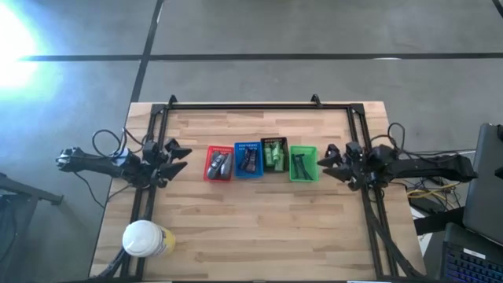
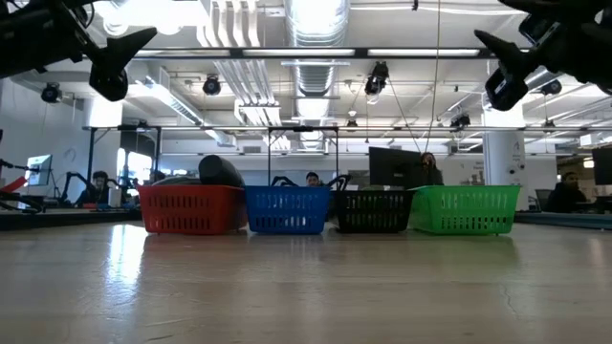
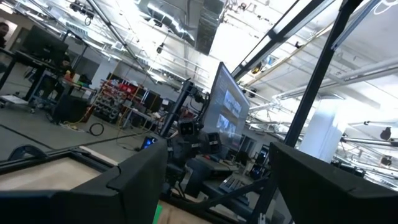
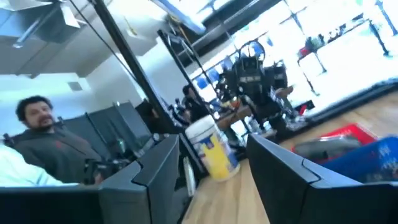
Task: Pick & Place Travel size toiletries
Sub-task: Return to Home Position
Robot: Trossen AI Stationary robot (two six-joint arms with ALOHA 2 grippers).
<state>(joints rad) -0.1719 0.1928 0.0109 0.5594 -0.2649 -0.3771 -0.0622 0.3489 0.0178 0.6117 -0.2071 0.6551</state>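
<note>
In 4 baskets (image 1: pixel 247 145), grey, black, green toiletries (image 1: pixel 274 156) (left claw (image 1: pixel 180 157), right claw (image 1: pixel 327 167): apart).

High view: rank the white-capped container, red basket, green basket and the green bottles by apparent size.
1. White-capped container, slightly largest, though standing taller puts it nearer the camera.
2. Red basket and green basket: alike, not ranked.
3. Green bottles, smallest.
</note>
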